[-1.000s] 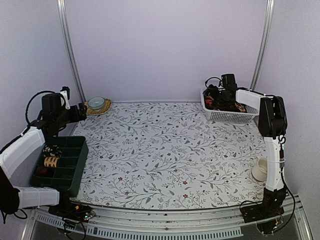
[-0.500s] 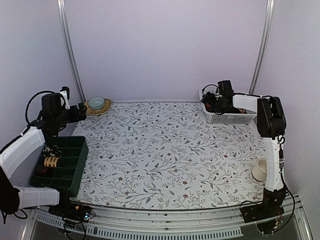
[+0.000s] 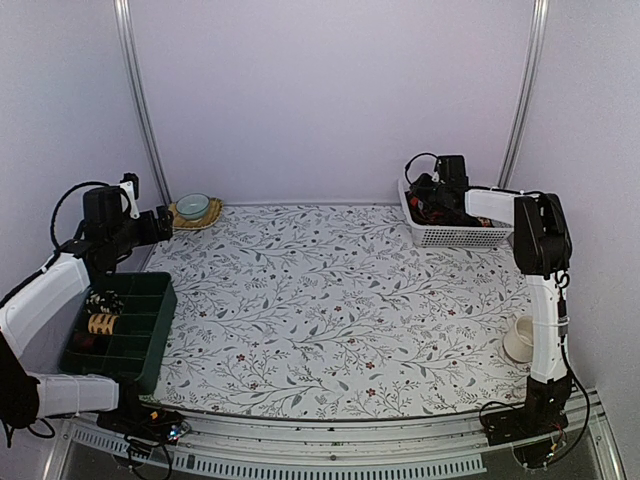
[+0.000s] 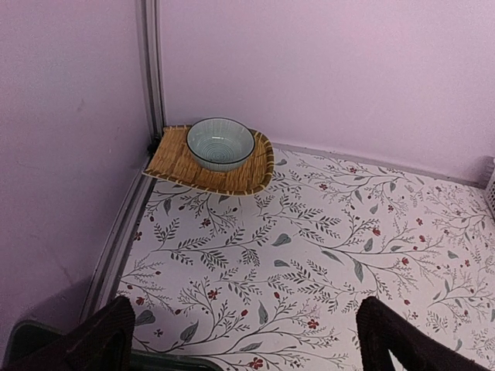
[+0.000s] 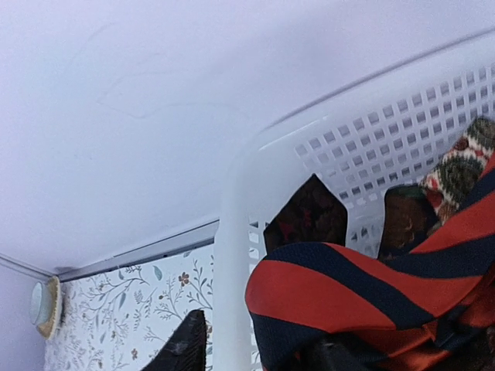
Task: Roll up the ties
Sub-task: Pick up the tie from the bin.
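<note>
Inside the white basket (image 3: pixel 452 236), a red striped tie (image 5: pixel 363 294) tops patterned ties (image 5: pixel 309 216) at the right gripper (image 5: pixel 259 349), grip untellable; far left of it, the left gripper (image 4: pixel 247 342) gapes wide.

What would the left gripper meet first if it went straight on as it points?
The left gripper would probably meet the table cover first, short of the bowl on its mat; depth is unclear.

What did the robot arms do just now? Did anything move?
The right gripper barely moved over the left part of the white basket, jaws narrowing beside the red striped tie; whether it grips the tie, I cannot tell. The left gripper, bowl and green tray stayed put.
</note>
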Controlling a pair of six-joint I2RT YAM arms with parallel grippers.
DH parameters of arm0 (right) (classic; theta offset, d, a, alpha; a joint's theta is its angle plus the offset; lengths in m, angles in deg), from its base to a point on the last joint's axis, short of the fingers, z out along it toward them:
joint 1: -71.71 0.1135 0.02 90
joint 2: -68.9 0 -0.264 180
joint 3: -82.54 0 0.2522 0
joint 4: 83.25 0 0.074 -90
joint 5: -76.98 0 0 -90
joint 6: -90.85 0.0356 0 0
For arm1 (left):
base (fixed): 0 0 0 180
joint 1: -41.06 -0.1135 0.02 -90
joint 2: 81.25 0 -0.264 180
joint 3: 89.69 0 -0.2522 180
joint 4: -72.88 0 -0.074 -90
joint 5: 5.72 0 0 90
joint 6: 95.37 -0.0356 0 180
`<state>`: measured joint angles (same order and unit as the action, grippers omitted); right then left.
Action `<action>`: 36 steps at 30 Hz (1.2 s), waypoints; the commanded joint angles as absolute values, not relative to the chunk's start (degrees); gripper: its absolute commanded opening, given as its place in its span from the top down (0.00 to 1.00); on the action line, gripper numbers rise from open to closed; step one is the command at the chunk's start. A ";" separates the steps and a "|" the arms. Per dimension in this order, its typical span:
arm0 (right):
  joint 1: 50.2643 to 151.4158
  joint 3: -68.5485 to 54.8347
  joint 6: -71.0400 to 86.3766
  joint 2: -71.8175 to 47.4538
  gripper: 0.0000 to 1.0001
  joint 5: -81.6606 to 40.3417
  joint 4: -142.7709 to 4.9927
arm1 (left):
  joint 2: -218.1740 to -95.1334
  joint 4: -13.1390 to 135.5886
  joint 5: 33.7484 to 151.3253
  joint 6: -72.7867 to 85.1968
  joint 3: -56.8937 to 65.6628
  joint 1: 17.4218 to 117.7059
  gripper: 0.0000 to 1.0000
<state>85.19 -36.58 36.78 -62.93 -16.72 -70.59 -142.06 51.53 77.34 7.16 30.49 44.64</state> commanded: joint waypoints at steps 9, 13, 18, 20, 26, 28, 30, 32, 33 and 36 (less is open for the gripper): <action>85.20 -37.68 31.41 -66.88 1.00 -15.96 -78.13 | -141.28 52.09 77.33 7.36 31.02 44.05 0.00; 84.02 -36.70 27.31 -59.84 1.00 -16.36 -78.86 | -140.94 52.16 77.33 7.37 30.99 44.03 0.00; 81.15 -35.35 25.25 -49.74 1.00 -21.15 -78.73 | -140.59 52.18 77.50 7.31 31.03 44.02 0.00; 80.91 -34.75 23.40 -45.18 1.00 -22.10 -78.43 | -140.48 52.22 77.59 7.37 31.03 44.01 0.00; 80.85 -32.14 16.87 -32.12 1.00 -22.45 -76.25 | -139.90 52.28 78.26 7.37 30.94 44.00 0.00; 80.85 -29.88 16.03 -26.98 1.00 -22.29 -76.40 | -139.58 52.40 78.53 7.44 31.02 44.00 0.00; 80.85 -27.54 15.48 -22.88 1.00 -22.21 -76.14 | -139.38 52.52 79.04 7.53 31.03 44.00 0.00; 80.80 -24.96 15.57 -18.88 1.00 -22.83 -76.60 | -139.18 52.72 79.60 7.61 31.03 44.01 0.00; 80.84 -23.77 15.74 -17.13 1.00 -23.33 -76.72 | -139.05 52.71 79.87 7.67 31.03 44.03 0.00; 80.77 -21.27 16.56 -13.57 1.00 -24.92 -76.52 | -138.77 52.86 80.50 7.76 31.04 44.01 0.00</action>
